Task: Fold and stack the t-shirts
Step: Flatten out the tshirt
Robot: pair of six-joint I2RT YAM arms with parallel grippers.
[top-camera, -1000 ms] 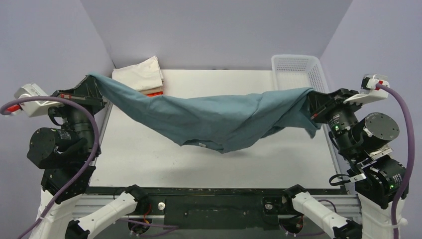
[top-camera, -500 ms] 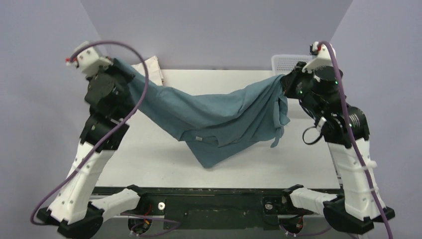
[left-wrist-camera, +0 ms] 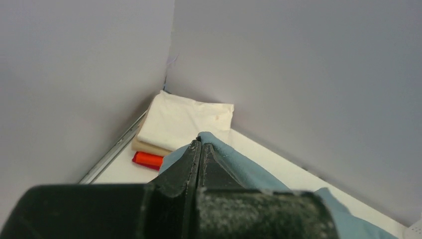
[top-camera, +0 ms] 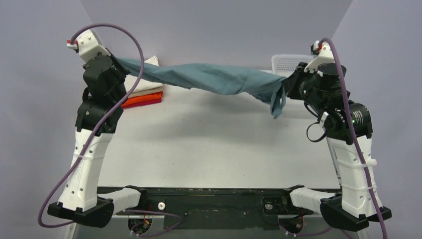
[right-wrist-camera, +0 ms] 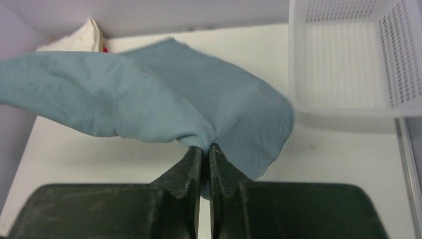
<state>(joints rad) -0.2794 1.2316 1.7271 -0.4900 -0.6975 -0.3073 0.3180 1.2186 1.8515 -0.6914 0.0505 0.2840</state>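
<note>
A dusty teal-blue t-shirt (top-camera: 209, 78) hangs stretched in the air across the back of the table, bunched into a long band. My left gripper (top-camera: 119, 61) is shut on its left end, high near the back left corner; the cloth (left-wrist-camera: 234, 159) pokes out past the closed jaw tips (left-wrist-camera: 200, 142). On the right, my right gripper (top-camera: 284, 84) is shut on the other end, a loose flap (top-camera: 276, 103) dangling below it. The pinched cloth (right-wrist-camera: 199, 109) billows out from the right gripper (right-wrist-camera: 205, 147). Folded cream, tan, orange and red t-shirts (top-camera: 144, 92) lie stacked (left-wrist-camera: 174, 127) at the back left.
A white plastic mesh basket (top-camera: 286, 62) stands at the back right corner, seen close in the right wrist view (right-wrist-camera: 348, 64). The white table (top-camera: 214, 144) spreads under the hanging shirt. Purple walls close in behind and on both sides.
Both arms have lowered and swung toward the back, carrying the teal shirt over the table. It went from a sagging drape to a taut band along the rear, uncovering the folded stack.
</note>
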